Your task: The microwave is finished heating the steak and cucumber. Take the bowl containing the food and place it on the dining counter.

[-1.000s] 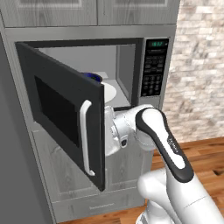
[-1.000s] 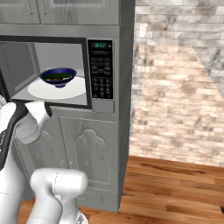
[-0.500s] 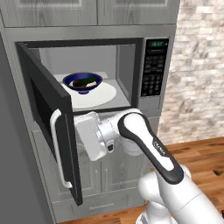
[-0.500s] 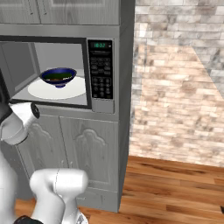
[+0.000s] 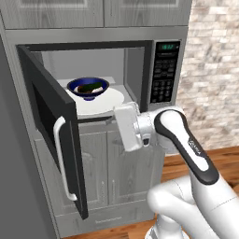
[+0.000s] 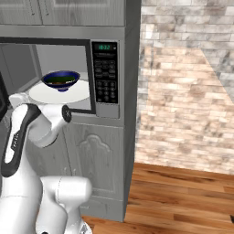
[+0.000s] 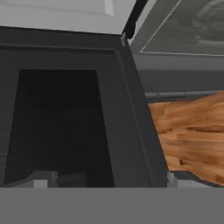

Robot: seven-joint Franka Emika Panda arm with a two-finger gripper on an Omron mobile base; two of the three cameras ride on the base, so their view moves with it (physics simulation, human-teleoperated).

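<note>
A: Simulated kitchen: grey cabinets [image 5: 116,163], pale brick wall [image 5: 212,84] to the right, wood floor [image 6: 183,196] below. At far left, microwave door [image 5: 51,126] swung wide open, white handle [image 5: 63,163] facing out.

B: And inside?

A: Microwave [image 5: 93,84] cavity exposed. Dark blue bowl [image 5: 88,87] sitting on white round plate [image 5: 100,101], toward the left of the cavity, with something dark green and reddish inside; steak and cucumber not separable at this size. Button panel [image 5: 163,72] at right, green display lit.

B: End effector?

A: End effector [image 7: 105,179] parked just below and in front of the cavity's lower edge, aimed left at the door's dark window. Fingertips barely visible in hand view; wide apart. Nothing held, apparently.

B: Progress?

A: Door-opening done. Left: reaching in, grasping bowl, carrying to dining desk, setting down. Early stage, by judgement.

B: Changes from earlier?

A: Door swung further open than one second ago, when it hid most of the bowl. Hand shifted away from the handle, wrist now nearer cavity.
</note>
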